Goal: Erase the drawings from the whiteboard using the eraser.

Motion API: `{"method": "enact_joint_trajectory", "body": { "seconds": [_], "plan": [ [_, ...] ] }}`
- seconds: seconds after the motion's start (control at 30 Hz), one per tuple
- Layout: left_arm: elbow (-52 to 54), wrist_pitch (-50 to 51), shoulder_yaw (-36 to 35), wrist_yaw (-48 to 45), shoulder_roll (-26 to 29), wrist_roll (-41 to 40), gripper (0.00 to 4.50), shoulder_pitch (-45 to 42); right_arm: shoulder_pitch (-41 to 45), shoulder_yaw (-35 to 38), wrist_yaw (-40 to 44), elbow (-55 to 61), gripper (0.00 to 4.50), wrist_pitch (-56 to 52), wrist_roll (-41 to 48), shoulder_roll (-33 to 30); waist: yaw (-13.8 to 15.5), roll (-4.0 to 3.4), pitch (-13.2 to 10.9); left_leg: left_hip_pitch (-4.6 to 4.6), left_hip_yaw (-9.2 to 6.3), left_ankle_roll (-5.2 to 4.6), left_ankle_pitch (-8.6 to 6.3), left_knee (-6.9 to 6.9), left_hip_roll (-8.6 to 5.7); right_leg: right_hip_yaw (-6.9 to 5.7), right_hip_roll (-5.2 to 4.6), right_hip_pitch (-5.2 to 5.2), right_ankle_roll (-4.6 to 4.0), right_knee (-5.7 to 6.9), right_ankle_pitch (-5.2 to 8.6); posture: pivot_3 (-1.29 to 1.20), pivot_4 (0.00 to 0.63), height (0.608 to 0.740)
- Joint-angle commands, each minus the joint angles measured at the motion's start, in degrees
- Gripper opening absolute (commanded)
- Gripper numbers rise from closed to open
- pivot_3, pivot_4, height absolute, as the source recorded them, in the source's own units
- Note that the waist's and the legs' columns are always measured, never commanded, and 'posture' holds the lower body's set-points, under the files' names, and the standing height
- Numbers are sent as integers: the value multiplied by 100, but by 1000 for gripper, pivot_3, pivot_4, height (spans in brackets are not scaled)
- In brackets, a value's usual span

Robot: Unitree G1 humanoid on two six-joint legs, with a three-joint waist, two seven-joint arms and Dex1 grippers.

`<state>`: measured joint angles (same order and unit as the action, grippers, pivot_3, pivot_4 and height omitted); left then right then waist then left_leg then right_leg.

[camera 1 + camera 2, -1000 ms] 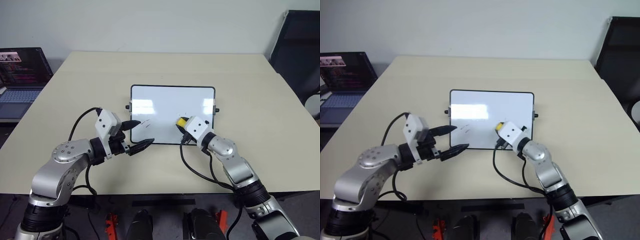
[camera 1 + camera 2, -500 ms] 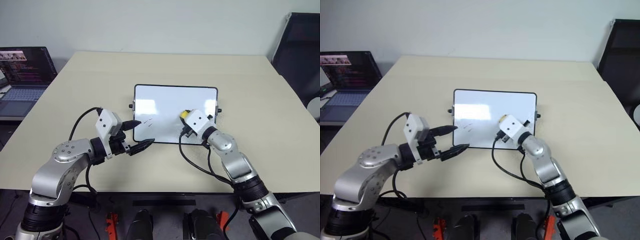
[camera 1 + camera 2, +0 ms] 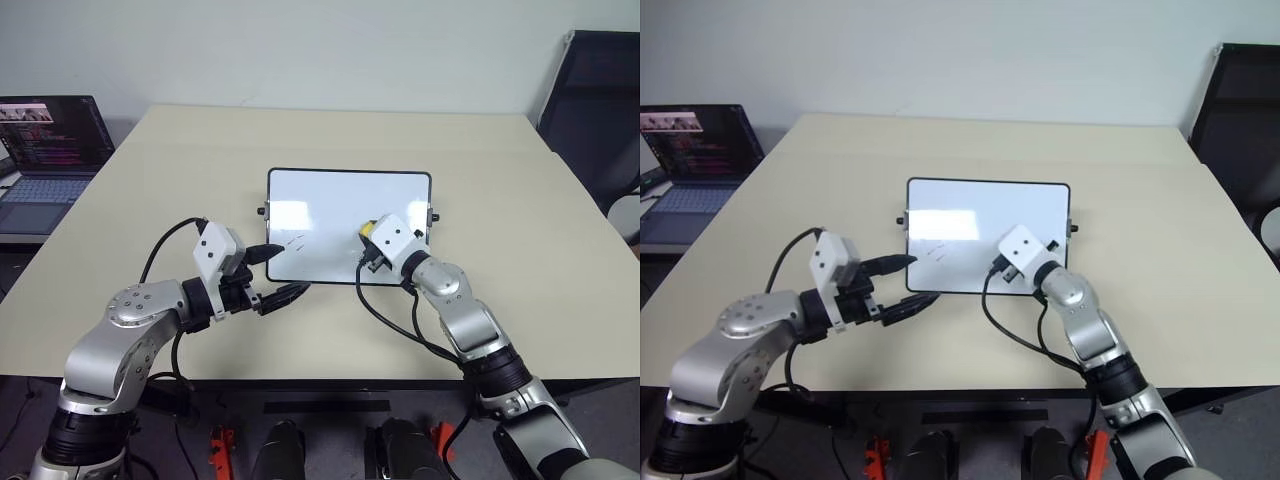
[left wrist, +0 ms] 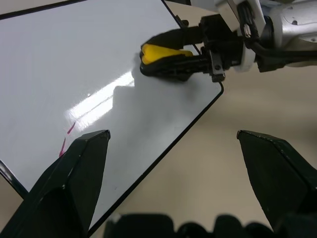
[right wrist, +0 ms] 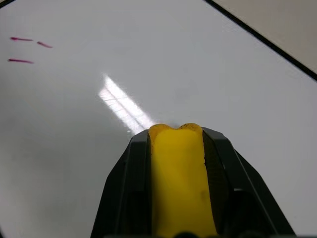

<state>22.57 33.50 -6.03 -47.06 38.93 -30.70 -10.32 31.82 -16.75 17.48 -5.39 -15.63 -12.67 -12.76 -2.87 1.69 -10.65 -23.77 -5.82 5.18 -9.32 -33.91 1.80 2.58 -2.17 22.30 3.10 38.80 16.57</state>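
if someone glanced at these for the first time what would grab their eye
Probably the yellow eraser, clamped in the right gripper over the right part of the whiteboard in the middle of the table. Next, the left gripper, open at the board's near left corner, close to a few thin pen marks. A lit laptop sits far left.

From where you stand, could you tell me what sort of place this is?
Probably an office or lab workspace: a plain beige table with a small whiteboard, an open laptop on a side desk, and a dark office chair.
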Motion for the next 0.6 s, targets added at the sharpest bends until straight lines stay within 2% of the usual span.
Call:
{"method": "enact_joint_trajectory", "body": {
  "seconds": [0.03, 0.23, 0.47, 0.6],
  "plan": [
    [110, -165, -96, -67, 28, -38, 4500, 35, 99, 288, -231, -452, 1068, -81, -76, -74, 0, 0, 0, 0, 1, 0, 0, 0, 0, 0, 0, 1, 0, -1, 0, 0, 150, 740],
    [73, -231, -117, -76, 31, -22, 4500, 90, -249, 626, -96, -267, 1067, -692, 311, -126, 34, 0, 0, 0, -1, -4, 2, 0, 0, -1, 0, 2, -1, -1, -1, 0, 150, 740],
    [-19, -339, -118, -123, 18, 22, 4500, 137, -1054, 441, 509, 756, 1066, -1484, 578, -368, 138, 5, 22, -12, -1, 25, -16, 1, -5, -2, -14, -8, -1, -56, 0, 0, 150, 740],
    [-49, -355, -140, -129, 33, 25, 4500, 151, -1206, 279, 677, 1207, 1066, -1622, 480, -516, 110, 10, 26, -14, 15, -1, 1, 7, -2, 3, -16, -11, 0, -89, -1, 0, 150, 740]
  ]
}}
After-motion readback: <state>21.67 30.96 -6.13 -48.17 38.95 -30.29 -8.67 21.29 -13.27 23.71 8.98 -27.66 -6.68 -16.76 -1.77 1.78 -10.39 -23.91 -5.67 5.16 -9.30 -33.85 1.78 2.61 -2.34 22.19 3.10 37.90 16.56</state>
